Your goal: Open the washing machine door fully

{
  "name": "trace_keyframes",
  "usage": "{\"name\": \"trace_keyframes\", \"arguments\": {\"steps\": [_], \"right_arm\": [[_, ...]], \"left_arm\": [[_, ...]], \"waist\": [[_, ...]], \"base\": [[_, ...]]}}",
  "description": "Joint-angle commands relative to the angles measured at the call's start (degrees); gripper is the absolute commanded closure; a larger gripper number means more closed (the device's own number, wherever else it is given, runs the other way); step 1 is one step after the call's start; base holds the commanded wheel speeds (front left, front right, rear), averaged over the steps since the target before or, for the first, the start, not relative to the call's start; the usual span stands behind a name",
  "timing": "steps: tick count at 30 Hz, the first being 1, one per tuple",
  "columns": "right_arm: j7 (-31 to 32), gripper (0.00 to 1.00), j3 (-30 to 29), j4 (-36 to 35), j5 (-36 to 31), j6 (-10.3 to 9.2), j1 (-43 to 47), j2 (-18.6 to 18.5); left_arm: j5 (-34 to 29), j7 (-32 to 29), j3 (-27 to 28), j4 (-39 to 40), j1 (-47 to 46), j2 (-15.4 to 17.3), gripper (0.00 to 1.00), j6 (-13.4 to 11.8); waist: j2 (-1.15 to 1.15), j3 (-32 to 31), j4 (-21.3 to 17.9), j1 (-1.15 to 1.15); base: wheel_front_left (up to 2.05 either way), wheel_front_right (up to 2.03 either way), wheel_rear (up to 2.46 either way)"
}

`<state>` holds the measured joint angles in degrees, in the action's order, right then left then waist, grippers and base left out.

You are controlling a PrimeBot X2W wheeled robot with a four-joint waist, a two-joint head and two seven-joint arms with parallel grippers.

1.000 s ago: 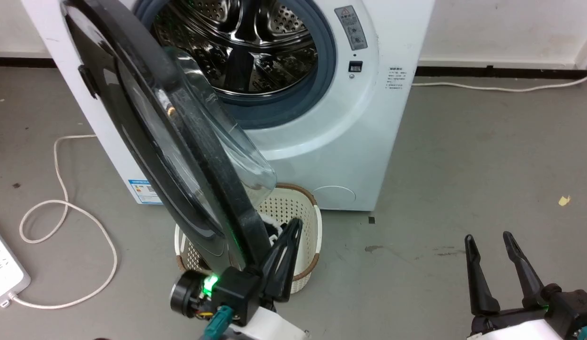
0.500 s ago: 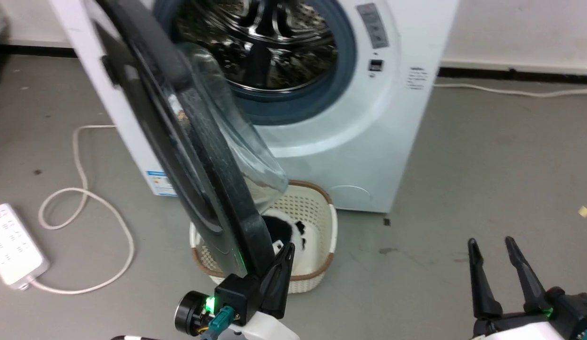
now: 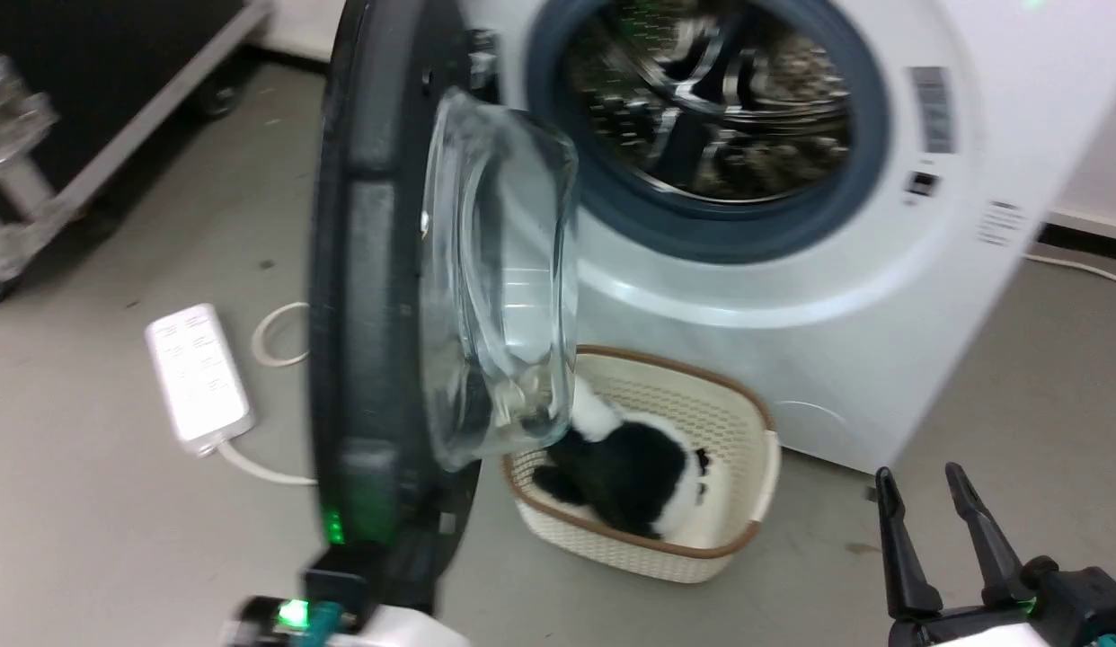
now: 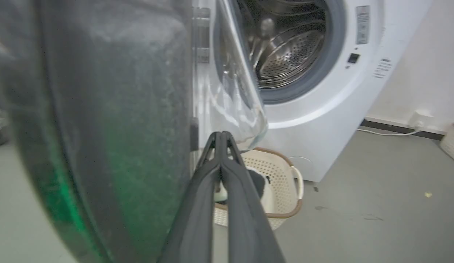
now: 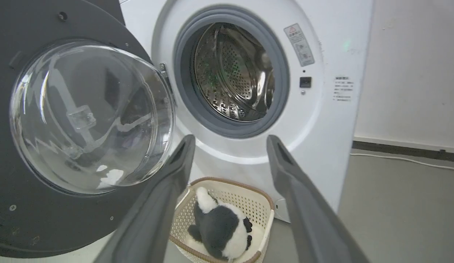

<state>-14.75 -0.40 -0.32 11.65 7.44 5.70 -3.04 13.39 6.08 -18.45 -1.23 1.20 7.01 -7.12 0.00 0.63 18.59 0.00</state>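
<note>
1. Since a second ago the head camera has turned. Measured against the washing machine (image 3: 792, 296) itself, the washing machine door (image 3: 369, 270) has swung wider: its glossy outer face showed then, and its rim shows edge-on now.
2. In the head view the washing machine spans 12 to 3 o'clock, its white front toward the camera. The steel drum (image 3: 711, 99) lies open inside the grey gasket (image 3: 720, 229).
3. The door hangs from the opening's 9 o'clock side. In the head view its long axis runs from 12 to 6 o'clock, and its clear glass bowl bulges toward 3 o'clock, back at the machine. The right wrist view gives the dark inner face nearly full-on instead, with the bowl at 9 o'clock of the drum.
4. A cream basket (image 3: 763, 476) stands on the floor (image 3: 118, 539) at 6 o'clock of the opening, just beside the machine's foot. A black-and-white plush toy (image 3: 625, 472) lies inside it.
5. The right gripper (image 3: 916, 470) sits at 5 o'clock of the head view, well apart from the door. Its fingers are spread with nothing between them.
6. In the left wrist view the left gripper (image 4: 220, 136) has its two fingers pressed together, with nothing seen between them. They lie just beside the door's inner rim, on its 3 o'clock side; whether they touch it I cannot tell. In the head view the door's lower rim covers them.
7. A white power strip (image 3: 199, 373) lies on the floor at 9 o'clock of the door.
</note>
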Motion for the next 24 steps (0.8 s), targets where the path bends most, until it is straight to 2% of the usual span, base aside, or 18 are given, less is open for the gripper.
{"name": "trace_keyframes", "arguments": {"steps": [1,5,6,7,8,10,11,15,24], "right_arm": [[-0.2,0.00,0.4,-0.1,-0.5,0.05,0.4,0.2],[-0.2,0.00,0.9,0.1,-1.4,0.05,-0.3,0.2],[-0.2,0.00,1.0,0.1,-2.0,0.05,-0.8,0.2],[-0.2,0.00,1.0,0.1,-2.0,0.05,-0.8,0.2],[-0.2,0.00,0.9,0.2,-2.6,0.05,-1.3,0.2],[-0.2,0.00,1.0,0.2,-3.0,0.05,-1.6,0.2],[-0.2,0.00,1.7,0.2,-4.7,0.05,-2.5,0.2],[0.9,0.00,1.8,-1.0,-6.9,0.05,-4.0,0.0],[3.9,0.00,-0.7,-5.6,-8.6,0.05,-5.7,-2.4]], "left_arm": [[0.3,-0.1,1.9,0.4,-0.2,1.6,1.00,-0.7],[1.1,-0.5,4.8,0.4,-1.1,3.7,1.00,-1.4],[1.9,-0.8,7.2,0.0,-2.1,5.1,1.00,-1.7],[1.9,-0.8,7.2,0.0,-2.1,5.1,1.00,-1.7],[2.7,-0.9,9.5,-0.9,-3.4,6.9,1.00,-1.8],[3.2,-0.8,10.5,-1.5,-4.1,7.8,1.00,-1.6],[5.0,-0.9,13.8,-3.5,-6.6,10.2,1.00,-1.0],[6.9,-1.5,17.3,-7.3,-10.5,13.9,1.00,0.2],[11.0,0.5,24.5,-20.1,-20.9,20.4,1.00,1.8]], "waist": [[0.00,1.3,4.2,0.00],[0.00,2.8,5.6,0.00],[0.00,4.2,6.2,0.00],[0.00,4.2,6.2,0.00],[0.00,5.5,6.6,0.00],[0.00,6.1,6.6,0.00],[0.00,8.5,6.3,0.00],[0.00,11.7,5.3,0.00],[0.00,17.5,3.4,0.00]], "base": [[0.00,0.00,0.00],[0.00,0.00,0.00],[0.00,0.00,0.00],[0.00,0.00,0.00],[0.00,0.00,0.00],[0.00,0.00,0.00],[0.00,0.00,0.00],[0.00,0.00,0.00],[0.00,0.00,0.00]]}}
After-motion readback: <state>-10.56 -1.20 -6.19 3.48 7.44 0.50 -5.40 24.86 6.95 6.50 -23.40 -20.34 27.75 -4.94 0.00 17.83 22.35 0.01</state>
